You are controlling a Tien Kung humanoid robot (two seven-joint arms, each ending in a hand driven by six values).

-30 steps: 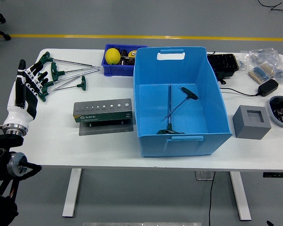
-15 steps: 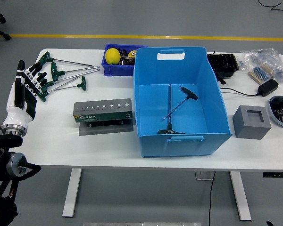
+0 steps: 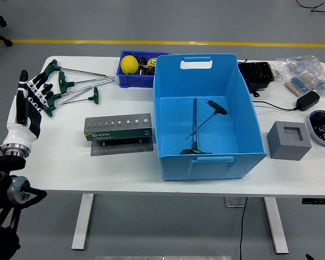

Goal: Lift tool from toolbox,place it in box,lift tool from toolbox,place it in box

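Observation:
A large blue box (image 3: 206, 162) stands mid-table with two T-handle hex keys (image 3: 205, 122) lying crossed on its floor. Several more green-handled T-handle keys (image 3: 76, 86) lie loose at the table's far left. In front of them sits the grey tool holder (image 3: 118, 129) with a row of empty holes. My left hand (image 3: 30, 100) hangs over the table's left edge, fingers straight and spread, holding nothing, its fingertips close to the loose keys' handles. No right arm shows.
A small blue bin (image 3: 136, 79) with a yellow ball (image 3: 129, 64) stands behind the box's left corner. At the right are a black tray (image 3: 255, 75), a grey foam block (image 3: 289, 140), a charger with cable (image 3: 306, 100), bagged parts (image 3: 303, 70) and a parts dish (image 3: 324, 125).
My left hand has barely moved. Nothing else has moved.

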